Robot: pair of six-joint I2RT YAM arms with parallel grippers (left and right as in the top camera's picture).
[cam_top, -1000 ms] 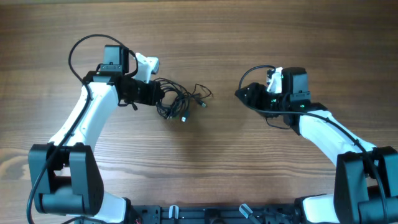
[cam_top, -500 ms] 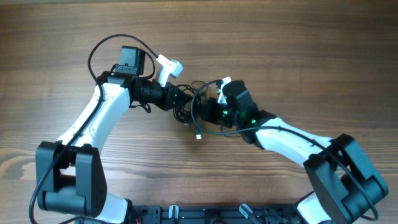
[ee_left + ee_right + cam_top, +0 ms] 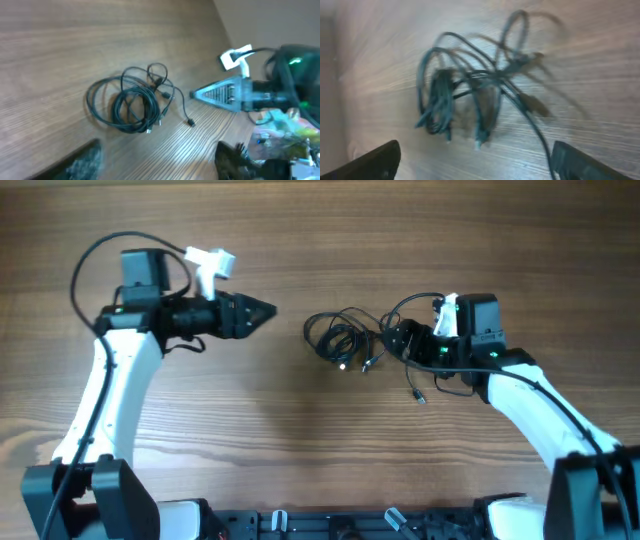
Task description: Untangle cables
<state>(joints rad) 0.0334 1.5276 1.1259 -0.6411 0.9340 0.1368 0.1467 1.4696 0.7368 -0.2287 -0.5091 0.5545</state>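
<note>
Cables (image 3: 338,340): bunched in a knot on the desk (image 3: 300,440).
Left end effector (image 3: 262,311): wide, empty, well apart from them.
Right end effector (image 3: 396,338): wide, empty, just beside.
Risk: grabbing the whole bunch could tighten the knot.

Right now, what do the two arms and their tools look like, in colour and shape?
The left arm and the right arm both have white shells on the long links and black joints. The left tool and the right tool are black and taper towards the tip. A thick black cable loops above the left wrist. A green light glows on the right wrist.
</note>
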